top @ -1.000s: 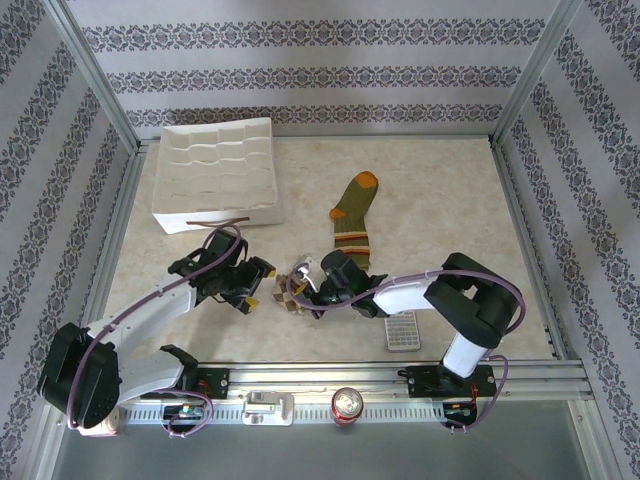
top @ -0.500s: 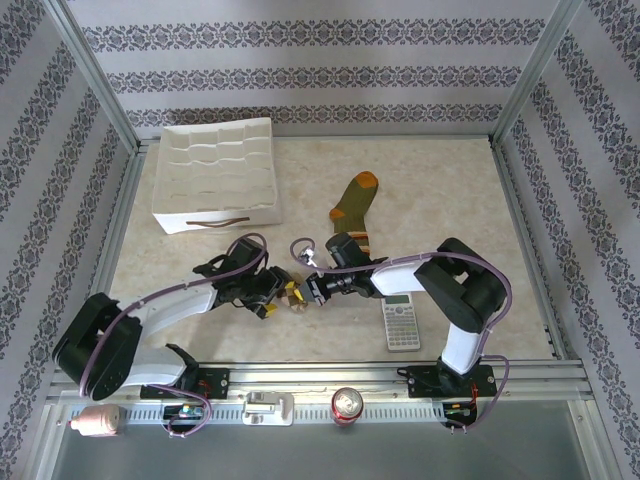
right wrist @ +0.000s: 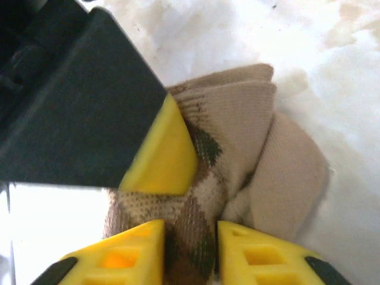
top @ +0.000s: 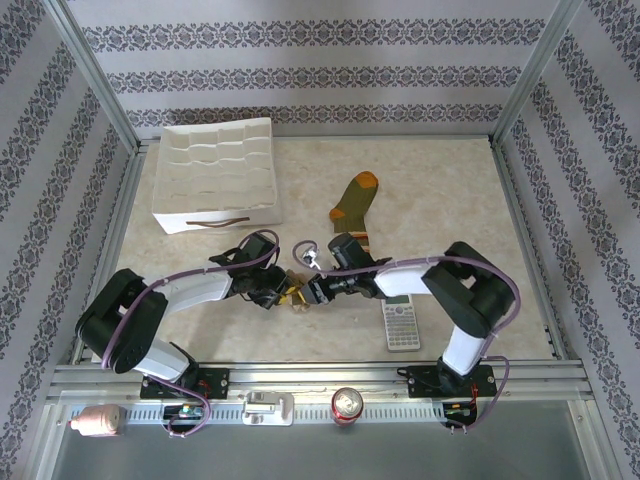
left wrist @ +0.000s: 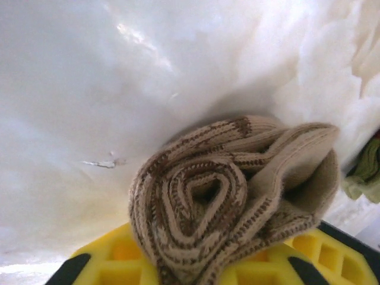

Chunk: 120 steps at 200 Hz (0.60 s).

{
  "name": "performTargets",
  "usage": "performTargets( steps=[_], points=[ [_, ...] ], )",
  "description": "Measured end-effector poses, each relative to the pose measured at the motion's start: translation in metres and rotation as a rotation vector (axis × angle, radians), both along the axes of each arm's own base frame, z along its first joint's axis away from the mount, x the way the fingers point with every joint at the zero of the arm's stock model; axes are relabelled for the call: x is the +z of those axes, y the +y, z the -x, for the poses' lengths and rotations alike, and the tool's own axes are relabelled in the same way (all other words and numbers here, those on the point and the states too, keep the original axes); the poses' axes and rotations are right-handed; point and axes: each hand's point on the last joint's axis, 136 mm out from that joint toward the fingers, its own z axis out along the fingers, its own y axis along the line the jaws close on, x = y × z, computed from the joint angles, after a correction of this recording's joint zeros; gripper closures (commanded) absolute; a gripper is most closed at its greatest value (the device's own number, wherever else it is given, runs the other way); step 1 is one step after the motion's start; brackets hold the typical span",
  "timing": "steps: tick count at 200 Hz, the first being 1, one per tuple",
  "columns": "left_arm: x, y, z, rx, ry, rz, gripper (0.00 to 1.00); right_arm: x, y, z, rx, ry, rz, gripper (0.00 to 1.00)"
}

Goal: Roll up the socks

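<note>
- Centrally, near the front of the pale marbled tabletop (top: 440, 200), the brown-and-tan argyle fabric sock (top: 294, 298) lay wound into a tight roll between the two arms.
- From the left wrist camera, the roll showed its end as a spiral of striped knit, with a looser tan fold bulging on its right side.
- The left fingers (left wrist: 107, 264), yellow and ribbed, sat under and on both sides of the roll, drawn in narrowly and gripping it.
- From the right wrist camera, one yellow pad of the left fingers pressed against the upper left side of the argyle sock.
- The right fingers (right wrist: 124, 258) stood only narrowly apart, with the diamond-patterned fabric filling the gap and touching both.
- Whether they pinched that fabric or merely rested against it could not be told.
- The olive green fabric sock with orange toe and heel (top: 356, 203) lay flat and unrolled behind the right arm's wrist, its toe pointing away from the arms and its striped cuff nearest them.
- A white fabric organiser tray with wavy dividers (top: 215, 215) sat at the far left of the tabletop, well apart from both socks.
- A grey calculator (top: 402, 322) lay just beside the right arm, near the front rail.
- A red drink can (top: 347, 403) stood on the rail between the arm bases.
</note>
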Motion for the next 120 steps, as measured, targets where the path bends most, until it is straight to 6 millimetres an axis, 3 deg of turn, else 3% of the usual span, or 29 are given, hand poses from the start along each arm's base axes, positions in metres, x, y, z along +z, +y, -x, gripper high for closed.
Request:
performTargets(
  steps=[16,45,77,120],
  points=[
    [0.001,0.001,0.002,0.004,0.010,-0.003,0.96,0.009,-0.008,0.012,0.001,-0.154,0.059,0.40],
    [0.002,0.011,0.015,0.010,0.064,-0.044,0.96,0.024,-0.005,0.048,0.108,-0.405,0.132,0.36],
    [0.003,0.020,0.029,0.014,0.119,-0.072,0.96,0.020,0.006,0.052,0.152,-0.558,0.226,0.35],
    [0.003,0.022,0.029,0.031,0.159,-0.054,0.95,0.017,0.032,0.043,0.164,-0.626,0.272,0.35]
  ],
)
